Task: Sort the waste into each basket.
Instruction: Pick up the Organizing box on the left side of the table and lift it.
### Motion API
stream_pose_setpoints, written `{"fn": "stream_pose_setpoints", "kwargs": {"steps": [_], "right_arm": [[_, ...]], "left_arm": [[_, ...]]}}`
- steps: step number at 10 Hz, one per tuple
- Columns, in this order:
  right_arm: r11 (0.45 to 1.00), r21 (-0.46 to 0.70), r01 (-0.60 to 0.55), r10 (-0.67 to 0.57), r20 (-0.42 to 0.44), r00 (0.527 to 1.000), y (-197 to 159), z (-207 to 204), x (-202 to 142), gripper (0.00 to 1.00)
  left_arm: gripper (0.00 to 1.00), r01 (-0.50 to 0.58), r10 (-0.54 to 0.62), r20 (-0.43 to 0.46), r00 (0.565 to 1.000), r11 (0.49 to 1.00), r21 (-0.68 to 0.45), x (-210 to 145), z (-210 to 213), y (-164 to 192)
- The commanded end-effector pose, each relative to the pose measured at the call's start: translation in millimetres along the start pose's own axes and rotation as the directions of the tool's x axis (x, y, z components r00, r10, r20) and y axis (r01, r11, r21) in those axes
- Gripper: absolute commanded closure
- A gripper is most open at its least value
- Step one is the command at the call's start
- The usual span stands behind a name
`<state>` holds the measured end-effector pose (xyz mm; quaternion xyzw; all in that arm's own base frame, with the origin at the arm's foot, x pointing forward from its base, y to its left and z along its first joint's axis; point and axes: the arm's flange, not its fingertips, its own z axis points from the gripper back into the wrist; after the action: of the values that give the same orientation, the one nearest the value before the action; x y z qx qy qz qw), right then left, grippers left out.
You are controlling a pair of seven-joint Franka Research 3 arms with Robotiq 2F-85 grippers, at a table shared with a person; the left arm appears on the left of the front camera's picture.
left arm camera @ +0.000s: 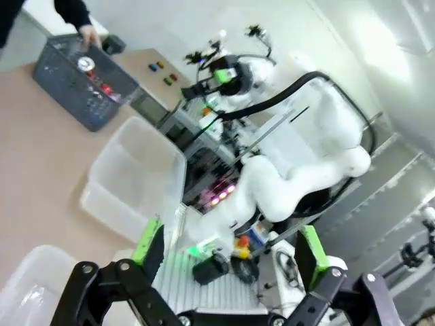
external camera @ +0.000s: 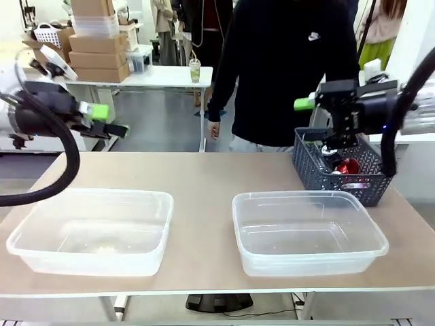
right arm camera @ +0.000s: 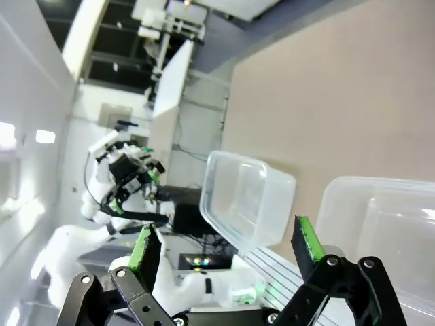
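The dark blue-grey lattice basket (external camera: 319, 170) stands at the table's far right with the waste in it: shiny red cans (external camera: 348, 167) and a silvery can top (left arm camera: 85, 64). No clear bottle shows. Two see-through tubs sit nearer me, one on the left (external camera: 41, 251) and one on the right (external camera: 370, 234), both with nothing in them. My left gripper (external camera: 109, 121) hangs open in the air above the table's far left. My right gripper (external camera: 309, 105) hovers open just above and left of the basket. Both wrist views show spread green pads (left arm camera: 148, 241) (right arm camera: 306, 239) with nothing between them.
A person in a dark top (external camera: 285, 68) stands at the far side; one hand (left arm camera: 88, 32) rests on the basket's far rim (left arm camera: 64, 41). Bare tabletop (external camera: 204, 176) lies between and beyond the tubs. Boxes and another table stand farther back.
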<state>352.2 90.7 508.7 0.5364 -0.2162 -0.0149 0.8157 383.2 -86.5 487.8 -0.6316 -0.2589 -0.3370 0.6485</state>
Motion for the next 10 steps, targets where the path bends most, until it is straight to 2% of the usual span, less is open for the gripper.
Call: {"fn": "stream_pose_setpoints", "kwargs": {"steps": [1, 2, 3, 4, 5, 6, 7, 8, 9, 10], "right_arm": [[0.998, 0.009, -0.062, 0.062, 0.026, 0.998, 6, 7, 5, 0.0], [0.998, 0.009, -0.062, 0.062, 0.026, 0.998, 6, 7, 5, 0.0], [1.0, -0.019, -0.023, 0.023, -0.004, 1.0, 4, 3, 1, 0.0], [0.999, -0.034, -0.012, 0.011, -0.043, 0.999, 14, -33, 3, 0.0], [0.996, -0.09, -0.013, 0.005, -0.089, 0.996, 24, -67, 2, 0.0], [0.966, -0.248, -0.068, 0.039, -0.118, 0.992, 42, -131, -8, 0.0], [0.947, -0.267, -0.177, 0.114, -0.237, 0.965, 56, -176, -26, 0.0], [0.935, -0.242, -0.259, 0.162, -0.358, 0.92, 62, -205, -46, 0.0], [0.918, -0.23, -0.324, 0.208, -0.418, 0.884, 58, -216, -56, 0.0], [0.922, -0.164, -0.35, 0.285, -0.322, 0.903, 58, -185, -41, 0.0]], "left_arm": [[0.0, 0.065, -0.065, -0.003, 0.998, 0.996, 0.056, 9, 5, -23], [0.0, 0.065, -0.065, -0.003, 0.998, 0.996, 0.056, 9, 5, -23], [0.0, 0.02, -0.019, -0.024, 1.0, 0.999, 0.043, 4, 1, -6], [0.0, 0.078, -0.034, -0.186, 0.982, 0.968, 0.237, 5, 12, -14], [0.0, 0.149, -0.029, -0.344, 0.939, 0.933, 0.327, 4, 23, -23], [0.0, 0.239, 0.095, -0.538, 0.837, 0.823, 0.516, -4, 42, -40], [0.0, 0.227, 0.274, -0.549, 0.79, 0.701, 0.676, -14, 57, -53], [0.0, 0.194, 0.374, -0.513, 0.773, 0.63, 0.752, -25, 66, -65], [0.0, 0.125, 0.462, -0.455, 0.761, 0.583, 0.803, -35, 72, -71], [0.0, 0.147, 0.322, -0.429, 0.844, 0.631, 0.762, -32, 71, -71]]}}
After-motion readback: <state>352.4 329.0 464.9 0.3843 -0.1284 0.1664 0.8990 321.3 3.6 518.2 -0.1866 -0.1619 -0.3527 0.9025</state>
